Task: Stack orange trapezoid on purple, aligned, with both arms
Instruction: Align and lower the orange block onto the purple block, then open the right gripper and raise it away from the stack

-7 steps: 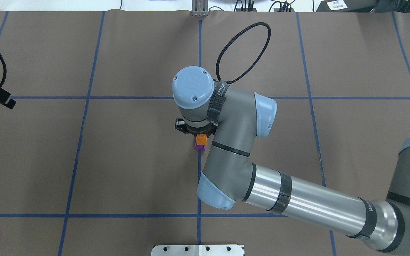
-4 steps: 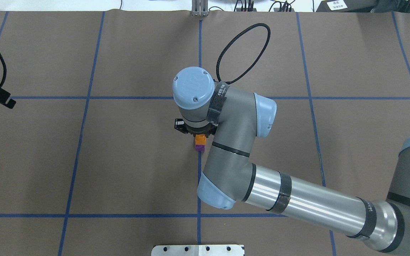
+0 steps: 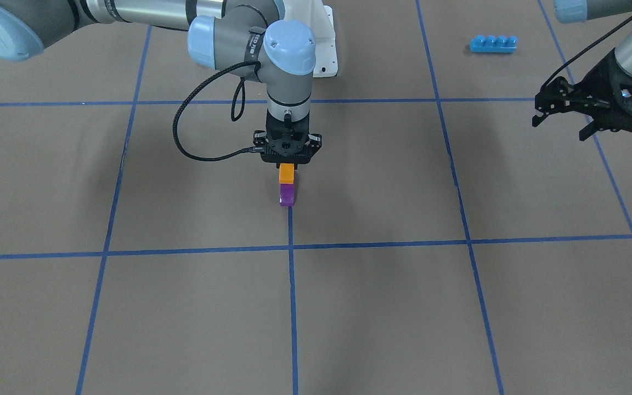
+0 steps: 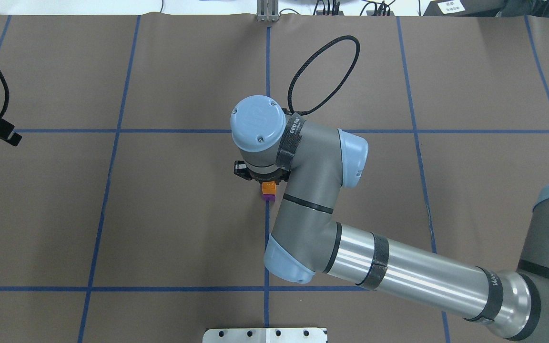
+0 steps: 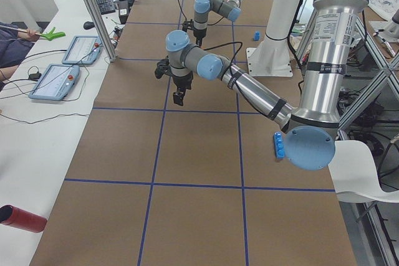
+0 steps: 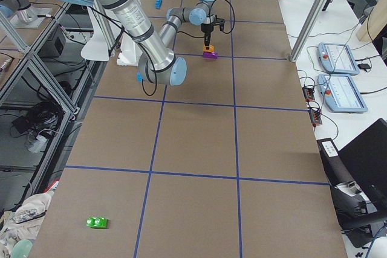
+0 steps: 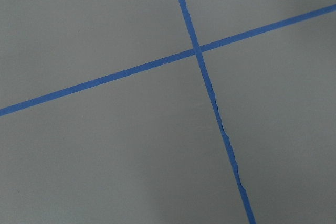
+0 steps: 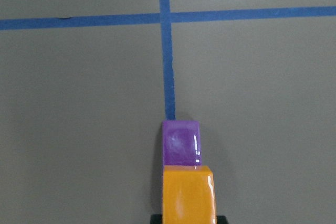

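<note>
My right gripper [image 3: 287, 166] is shut on the orange trapezoid [image 3: 286, 174] and holds it directly over the purple block [image 3: 287, 195], which stands on the table at a blue tape line's end. In the front-facing view the orange block's underside meets the purple's top. The right wrist view shows the orange block [image 8: 188, 195] overlapping the near edge of the purple block [image 8: 180, 142]. From overhead, the orange block [image 4: 269, 186] covers most of the purple block [image 4: 269, 196]. My left gripper [image 3: 560, 125] is open and empty, hovering far off at the table's side.
A long blue four-stud brick [image 3: 493, 43] lies near the left arm's side. The white base pedestal [image 3: 322, 46] stands behind the stack. A small blue block [image 6: 158, 1] and a green block [image 6: 97, 222] lie far away. The left wrist view shows only tape lines [image 7: 198, 51].
My right gripper has come down a little with the orange block; less of the purple block shows beneath it. The left arm has not moved.
</note>
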